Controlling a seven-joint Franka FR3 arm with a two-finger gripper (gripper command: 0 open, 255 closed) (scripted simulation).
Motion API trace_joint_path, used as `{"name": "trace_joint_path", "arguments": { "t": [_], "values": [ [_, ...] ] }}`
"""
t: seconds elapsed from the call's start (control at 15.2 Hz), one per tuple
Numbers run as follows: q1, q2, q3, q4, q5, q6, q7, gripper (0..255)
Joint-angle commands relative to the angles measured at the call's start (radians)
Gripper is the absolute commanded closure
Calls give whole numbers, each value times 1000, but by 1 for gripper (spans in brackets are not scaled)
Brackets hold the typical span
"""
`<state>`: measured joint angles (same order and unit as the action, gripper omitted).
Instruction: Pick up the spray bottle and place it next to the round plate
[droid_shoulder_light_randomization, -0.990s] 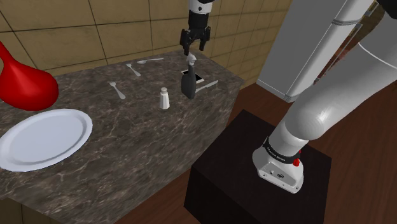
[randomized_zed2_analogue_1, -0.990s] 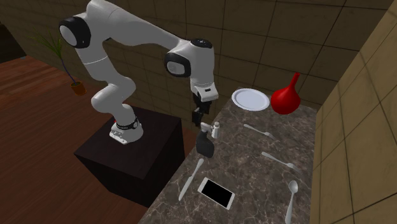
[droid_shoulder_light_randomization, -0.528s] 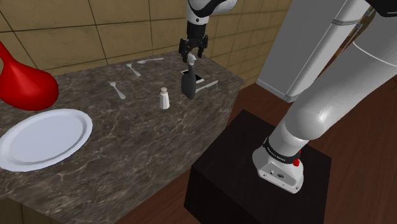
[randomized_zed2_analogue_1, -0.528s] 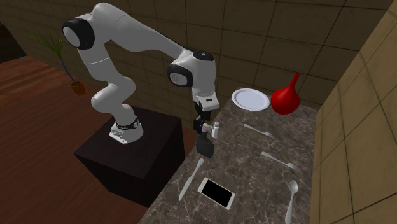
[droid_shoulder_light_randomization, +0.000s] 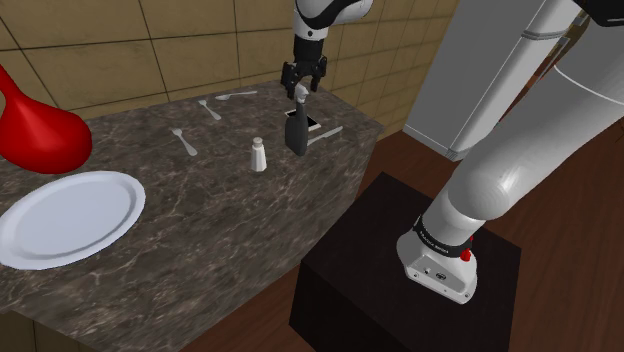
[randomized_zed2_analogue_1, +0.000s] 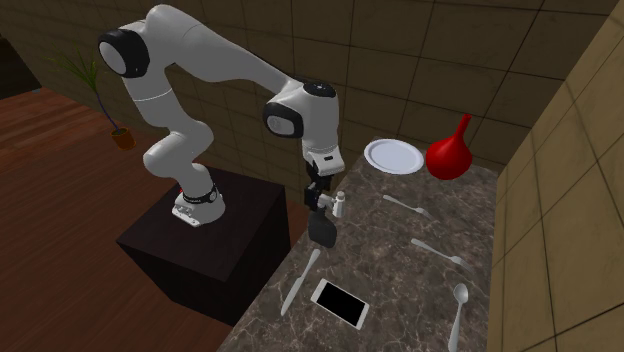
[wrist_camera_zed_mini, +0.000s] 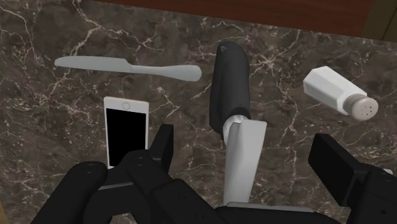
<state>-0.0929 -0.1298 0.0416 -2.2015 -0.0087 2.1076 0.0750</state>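
Observation:
The spray bottle stands upright near the counter's far right end, dark in the body with a white spray head. My gripper hangs straight over it, open, its fingers down at the level of the head. In the wrist view the bottle's dark body and white head lie between the gripper's widely spread fingers, with gaps on both sides. From the second exterior view the gripper sits just above the bottle. The round white plate lies far off at the shoulder view's left, plate.
A white shaker stands close beside the bottle. A phone and a knife lie on its other side near the counter's end. Forks and a spoon lie along the wall. A red vase stands by the plate.
The gripper came down from above the bottle until its fingers straddled the spray head, then held still. The jaws have stayed open and the bottle has not moved.

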Motion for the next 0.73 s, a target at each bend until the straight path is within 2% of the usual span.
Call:
{"name": "trace_joint_path", "arguments": {
  "t": [0.0,0.66],
  "values": [
    [0,0,0,0,0,0,0,255],
    [0,-5,0,9,0,-13,0,255]
  ]
}}
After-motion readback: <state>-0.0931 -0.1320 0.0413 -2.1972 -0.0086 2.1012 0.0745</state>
